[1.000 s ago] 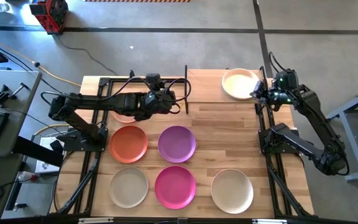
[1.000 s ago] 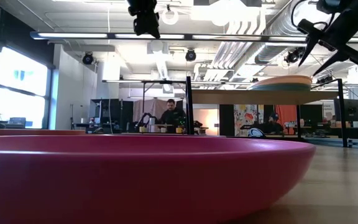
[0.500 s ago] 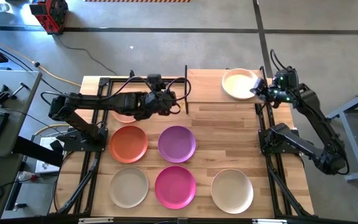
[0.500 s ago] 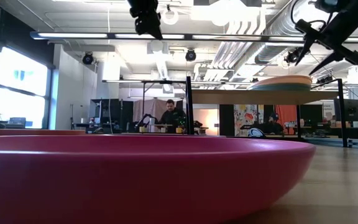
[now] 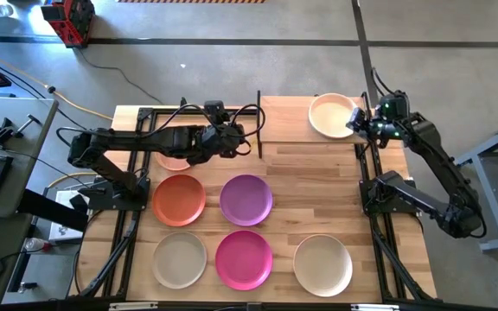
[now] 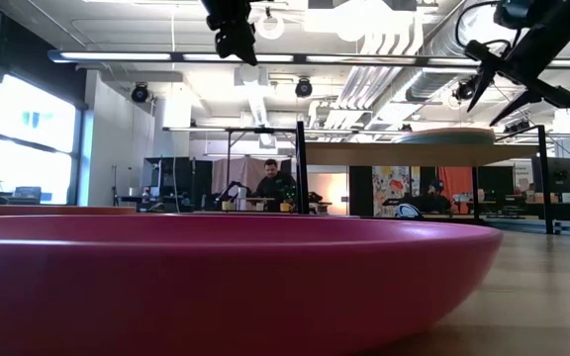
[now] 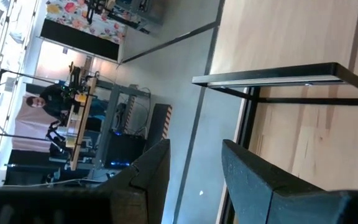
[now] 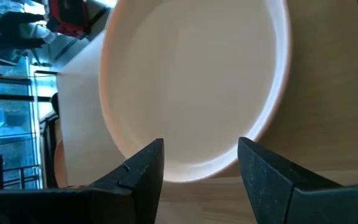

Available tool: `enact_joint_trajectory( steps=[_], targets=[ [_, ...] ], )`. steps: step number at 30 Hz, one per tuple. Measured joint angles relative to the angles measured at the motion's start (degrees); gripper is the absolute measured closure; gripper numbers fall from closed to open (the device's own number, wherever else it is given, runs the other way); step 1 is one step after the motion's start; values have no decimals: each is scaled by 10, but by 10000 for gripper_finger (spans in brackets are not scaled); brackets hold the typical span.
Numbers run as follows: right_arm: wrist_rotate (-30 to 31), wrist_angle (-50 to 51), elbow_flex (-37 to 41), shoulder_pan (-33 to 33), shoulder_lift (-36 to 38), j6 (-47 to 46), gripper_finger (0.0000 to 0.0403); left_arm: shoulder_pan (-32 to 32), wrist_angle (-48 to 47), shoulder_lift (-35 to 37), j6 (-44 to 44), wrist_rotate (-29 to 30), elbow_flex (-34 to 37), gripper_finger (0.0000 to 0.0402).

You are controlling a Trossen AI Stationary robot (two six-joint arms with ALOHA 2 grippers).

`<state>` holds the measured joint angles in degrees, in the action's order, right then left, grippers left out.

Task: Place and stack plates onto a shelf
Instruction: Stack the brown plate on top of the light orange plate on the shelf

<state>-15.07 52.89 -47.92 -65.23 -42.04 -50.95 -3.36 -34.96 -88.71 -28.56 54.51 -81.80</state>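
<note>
Hovering at upper right, right claw point(image 5: 355, 122) spread, empty, beside cream plate point(image 5: 331, 115) stacked on shelf point(image 5: 288, 112). Left claw point(image 5: 239, 141) released, upper centre. Six plates wait on tabletop point(image 5: 318, 186); next pick wants clean rim grip.

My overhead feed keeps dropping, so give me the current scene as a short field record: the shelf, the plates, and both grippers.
shelf: raised light-wood board at the table's far edge
on shelf: cream plate on top of a stack, at the right end
on table: orange plate, purple plate, beige plate, magenta plate, off-white plate
partly hidden: peach-pink plate under the left arm
left gripper: open, empty, beside the shelf's left end
right gripper: open, empty, at the cream plate's right rim
</note>
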Motion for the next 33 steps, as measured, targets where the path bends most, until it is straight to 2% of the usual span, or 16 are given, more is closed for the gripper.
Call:
enact_joint_trajectory(
  steps=[4,8,12,15,23,27,33],
  targets=[
    [-13,-22,0,0,16,1,220,0,-32,0,16,7,0,266],
    [-60,-58,0,0,34,12,220,-3,-143,0,124,11,0,266],
    [-124,-93,0,24,50,20,220,-20,-275,0,285,-52,3,266],
    [-132,-119,0,61,58,20,220,-38,-314,0,369,-101,27,266],
    [-118,-220,0,191,65,-17,220,-91,-311,0,456,-227,124,266],
    [-74,-257,0,250,64,-26,220,-119,-297,0,490,-271,164,266],
    [-21,-258,0,313,64,-26,220,-158,-244,0,510,-355,218,266]
  ],
)
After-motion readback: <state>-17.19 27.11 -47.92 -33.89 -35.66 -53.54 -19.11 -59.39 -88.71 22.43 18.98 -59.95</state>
